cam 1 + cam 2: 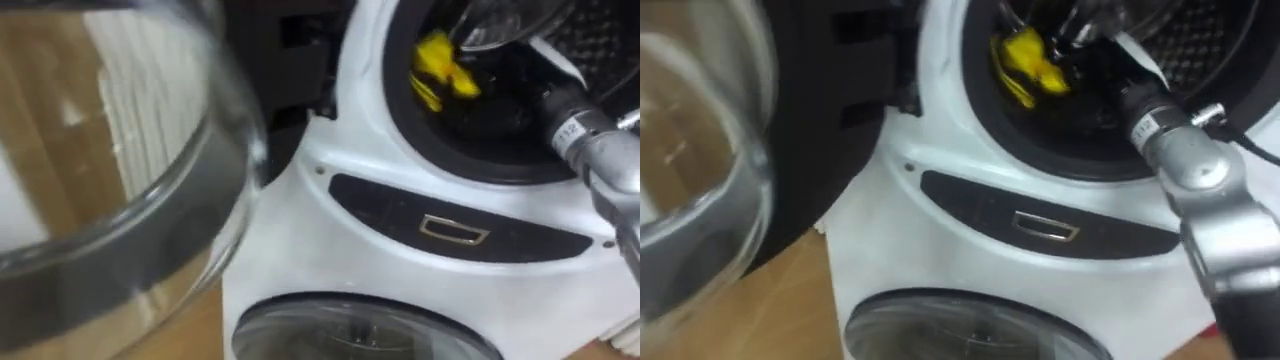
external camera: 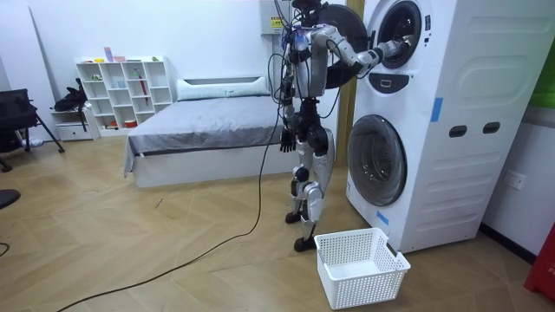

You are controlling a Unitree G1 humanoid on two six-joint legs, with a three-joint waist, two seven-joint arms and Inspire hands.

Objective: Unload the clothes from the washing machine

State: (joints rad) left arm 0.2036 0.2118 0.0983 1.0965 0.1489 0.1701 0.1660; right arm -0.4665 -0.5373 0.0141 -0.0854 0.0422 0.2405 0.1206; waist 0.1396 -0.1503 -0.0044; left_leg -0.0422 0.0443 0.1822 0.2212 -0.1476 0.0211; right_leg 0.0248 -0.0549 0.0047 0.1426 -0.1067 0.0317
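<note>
- Left eye view: crumpled yellow cloth (image 1: 440, 70) lies inside the black-rimmed round drum opening (image 1: 470, 150) of the white stacked washing machine (image 1: 330, 250). It sits at the opening's left side, just behind the rim.
- Right hand (image 1: 1118, 62) reaches into the opening from its right side, at the cloth. The fingers are lost in the dark drum, so I can't tell how far open they are or whether they have cloth.
- Left hand (image 2: 284, 143) hangs at the robot's side, well below the opening.
- Handling (judgement): light, soft and limp, not fragile. It will drape, and could drag on the opening's rim on the way out.
- Grasp: pinch the thick bunched middle, not a loose edge.
- Orientation: bunched, so no real long axis. The lump is a bit taller than wide, with one lobe toward the opening's centre and a small tail toward its lower rim. I expect it to hang lengthwise once lifted.
- Clear round glass door (image 1: 150, 200) is swung out to the opening's left.
- White lattice plastic basket (image 2: 364, 279) sits on the floor, well below the opening.
</note>
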